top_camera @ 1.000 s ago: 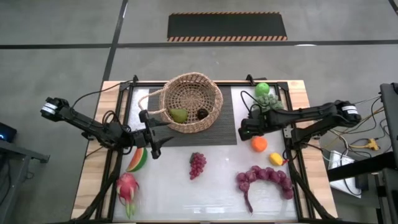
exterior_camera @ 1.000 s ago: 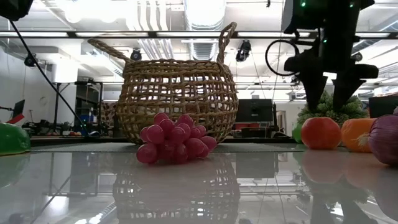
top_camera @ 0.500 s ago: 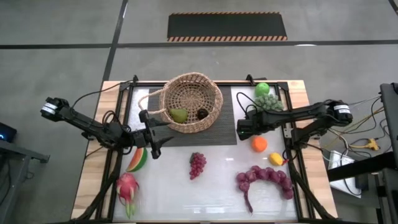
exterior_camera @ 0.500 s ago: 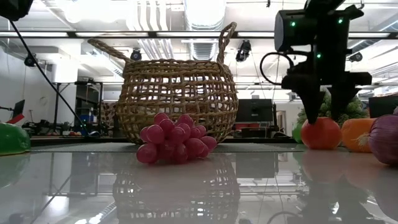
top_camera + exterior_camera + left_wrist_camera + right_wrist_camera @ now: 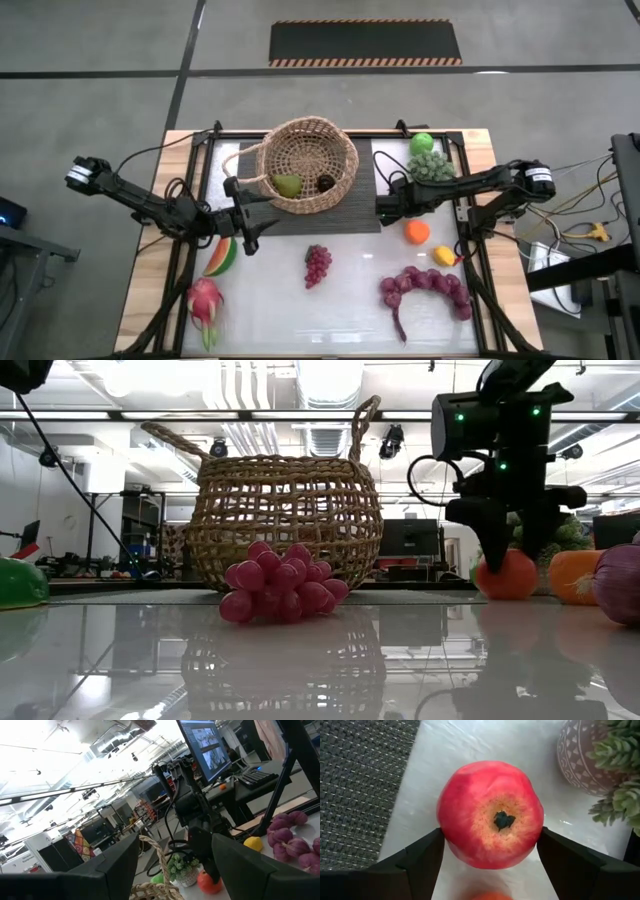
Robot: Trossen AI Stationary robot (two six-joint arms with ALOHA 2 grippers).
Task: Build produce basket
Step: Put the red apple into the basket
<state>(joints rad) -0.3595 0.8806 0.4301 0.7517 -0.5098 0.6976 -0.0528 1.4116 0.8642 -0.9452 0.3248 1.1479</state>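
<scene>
R gripper (image 5: 385,211) is down at the table just right of the dark woven mat (image 5: 300,205), w/ a red apple (image 5: 490,815) sitting btwn its two fingers (image 5: 422,857); fingers stand apart, one on each side of the apple, at or nearly at its skin — can't tell if they actually press it. In the low view the same gripper (image 5: 510,555) straddles the apple (image 5: 507,574), which rests on the tabletop, not lifted. Potted spiky plant (image 5: 600,762) is just beside the apple, an orange (image 5: 416,231) close by on the near side, lemon (image 5: 444,255) a bit further. Basket (image 5: 310,165) sits on the mat, well apart from the R gripper, w/ a green fruit (image 5: 288,185) and a dark round fruit (image 5: 326,183) inside. L gripper (image 5: 247,214) hangs by the basket's near-left side, jaws partly apart, nothing in them. Still on the table: small grape bunch (image 5: 317,264), string of purple onions, watermelon slice (image 5: 221,256), dragon fruit (image 5: 204,300), green apple (image 5: 422,143).
</scene>
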